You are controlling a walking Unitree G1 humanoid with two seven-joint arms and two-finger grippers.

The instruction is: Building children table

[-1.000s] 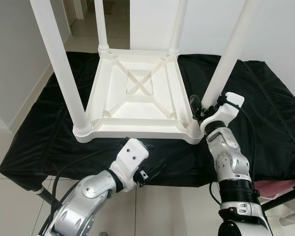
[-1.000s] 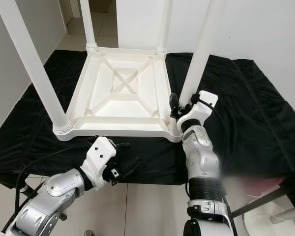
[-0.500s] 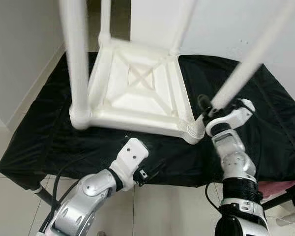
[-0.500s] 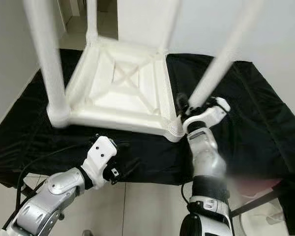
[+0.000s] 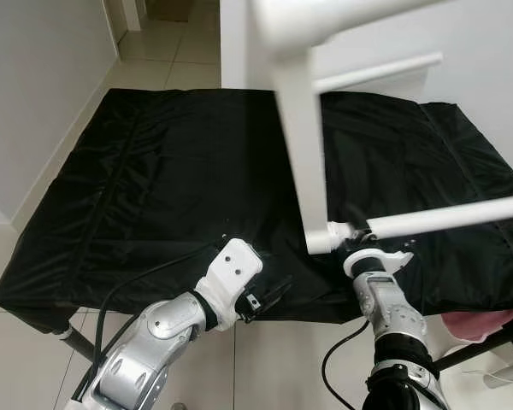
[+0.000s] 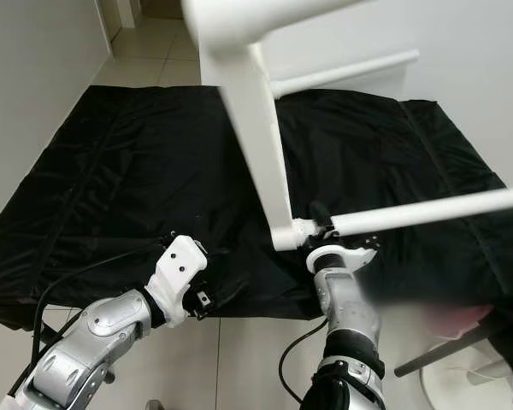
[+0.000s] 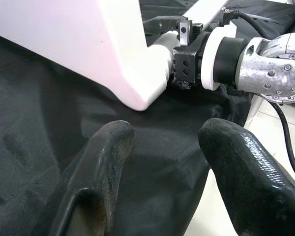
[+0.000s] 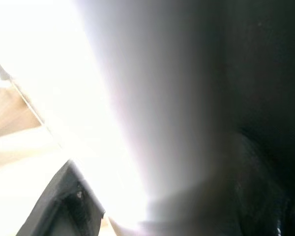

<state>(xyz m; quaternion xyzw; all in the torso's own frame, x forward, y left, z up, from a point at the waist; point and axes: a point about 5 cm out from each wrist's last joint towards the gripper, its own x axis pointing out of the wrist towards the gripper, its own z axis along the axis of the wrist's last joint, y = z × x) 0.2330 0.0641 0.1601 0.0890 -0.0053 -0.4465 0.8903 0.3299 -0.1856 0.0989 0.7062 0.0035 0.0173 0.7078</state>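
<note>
The white children's table (image 5: 301, 162) stands tipped on its side on the black cloth (image 5: 145, 171), its legs pointing to the right. My right gripper (image 5: 356, 232) is shut on the nearest table leg (image 5: 449, 218), close to where it joins the table's corner (image 7: 137, 93). In the left wrist view that gripper (image 7: 187, 51) grips the leg's base. My left gripper (image 7: 162, 140) is open and holds nothing. It hovers low over the cloth's front edge, a short way left of the corner, also seen as the left gripper (image 5: 269, 292) in the eye view.
The black cloth covers a low platform with its front edge (image 5: 154, 299) just before me. White walls (image 5: 34, 94) stand left and behind, with tiled floor (image 5: 167, 51) beyond. A pink object (image 5: 472, 325) lies at the lower right.
The table has swung from lying upside down to standing on its side, and its legs now point right. My right gripper kept hold of the leg and sank lower. The left arm stayed put.
</note>
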